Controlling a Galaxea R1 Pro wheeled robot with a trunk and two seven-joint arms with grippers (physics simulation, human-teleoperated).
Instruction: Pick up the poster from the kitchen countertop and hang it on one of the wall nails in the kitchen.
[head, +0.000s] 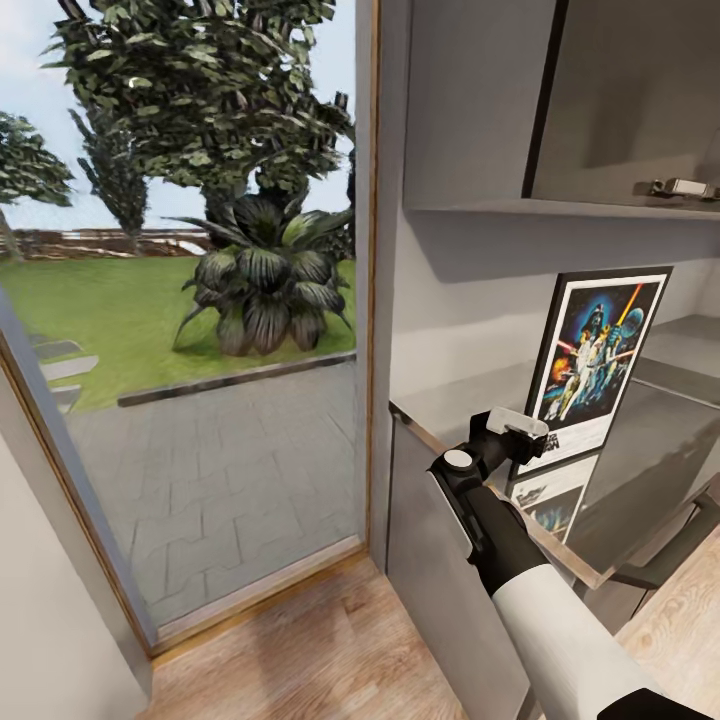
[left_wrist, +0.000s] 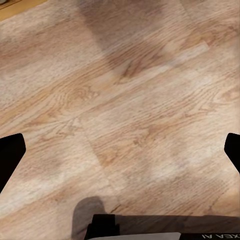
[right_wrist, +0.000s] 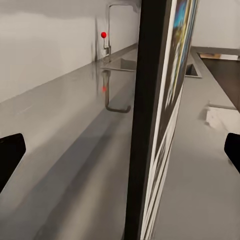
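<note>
Grey-brown and glossy, the kitchen countertop (head: 640, 470) is carrying the poster (head: 598, 355), which is standing upright at about 3 o'clock in the head view and leaning back toward the pale wall. The right gripper (head: 515, 432) is reaching to the poster's lower left corner, but nothing is lifted yet, so I judge the task is at its beginning: grasping, carrying and hanging are all remaining, and no wall nail is recognisable to me.

From the right wrist view, the poster's black frame edge (right_wrist: 150, 115) is standing between the two dark fingertips (right_wrist: 10, 155), which are spread wide and not touching it. This view is also showing a faucet (right_wrist: 107, 30) and a sink farther along the counter. The left gripper (left_wrist: 120, 150) is hanging open over the wooden floor (left_wrist: 125, 90) (its fingertips are far apart).
</note>
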